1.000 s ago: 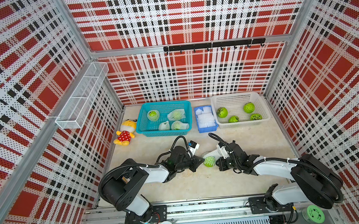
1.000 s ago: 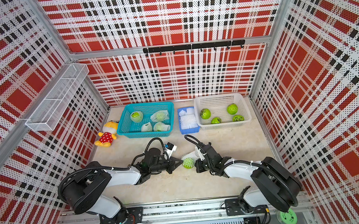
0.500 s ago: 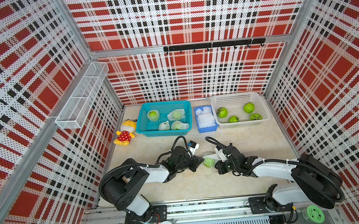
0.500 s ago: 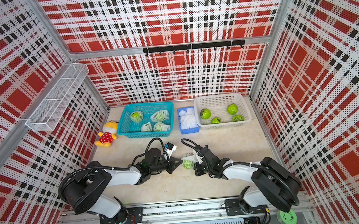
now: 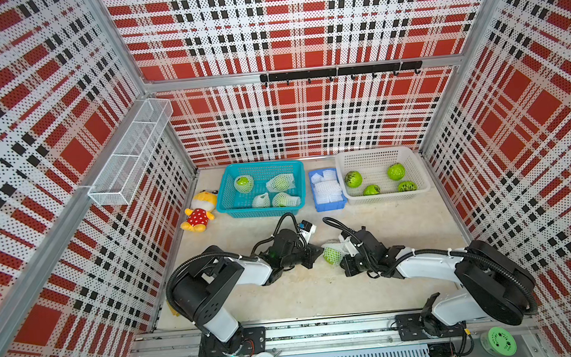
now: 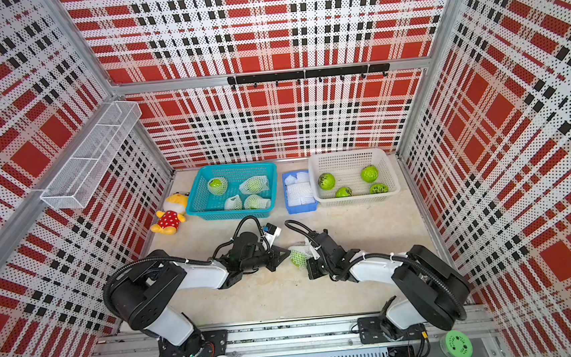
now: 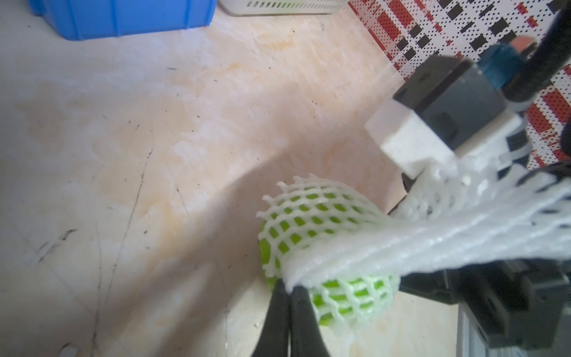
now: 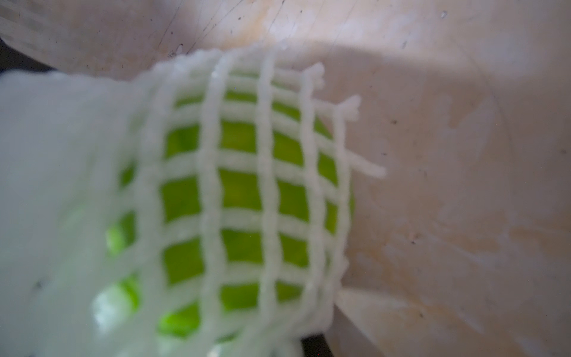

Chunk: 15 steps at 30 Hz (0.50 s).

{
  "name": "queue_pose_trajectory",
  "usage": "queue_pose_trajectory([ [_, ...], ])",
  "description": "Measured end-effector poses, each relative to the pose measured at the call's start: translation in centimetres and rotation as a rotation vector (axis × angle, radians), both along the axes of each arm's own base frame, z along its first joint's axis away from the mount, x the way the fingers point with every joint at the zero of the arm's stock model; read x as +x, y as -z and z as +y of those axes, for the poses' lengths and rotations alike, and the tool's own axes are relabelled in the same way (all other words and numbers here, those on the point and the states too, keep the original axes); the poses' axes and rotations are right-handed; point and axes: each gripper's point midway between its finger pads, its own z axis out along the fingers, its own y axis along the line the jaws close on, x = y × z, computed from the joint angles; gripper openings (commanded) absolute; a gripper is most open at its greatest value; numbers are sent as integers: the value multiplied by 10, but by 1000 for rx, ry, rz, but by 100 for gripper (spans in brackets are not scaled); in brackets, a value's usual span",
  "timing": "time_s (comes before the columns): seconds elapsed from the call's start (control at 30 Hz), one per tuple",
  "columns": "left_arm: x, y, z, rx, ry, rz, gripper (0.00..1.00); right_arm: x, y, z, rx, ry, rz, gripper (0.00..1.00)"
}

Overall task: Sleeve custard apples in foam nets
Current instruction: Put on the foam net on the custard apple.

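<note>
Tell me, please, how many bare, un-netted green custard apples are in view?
4, all in the white plastic lattice basket: custard apples rear-left, rear-right, front-middle, front-right; none apparently hidden.

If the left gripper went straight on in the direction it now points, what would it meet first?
The netted custard apple: it lies directly ahead of the left gripper, whose shut tips seem to pinch the foam net.
</note>
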Motion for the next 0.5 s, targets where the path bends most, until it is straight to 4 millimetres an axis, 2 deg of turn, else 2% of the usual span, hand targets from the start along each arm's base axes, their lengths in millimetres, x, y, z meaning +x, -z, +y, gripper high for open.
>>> queue_pose_trajectory([
  [0.2, 0, 12, 1, 30, -9, 12, 0, 13, -7, -5, 0, 39, -10, 0],
  [0.37, -24, 33, 5, 82, 34, 79, 0, 23, -16, -3, 8, 51, -36, 0],
  [0.5, -27, 33, 4, 81, 45, 83, 0, 29, -17, -4, 8, 60, -42, 0],
])
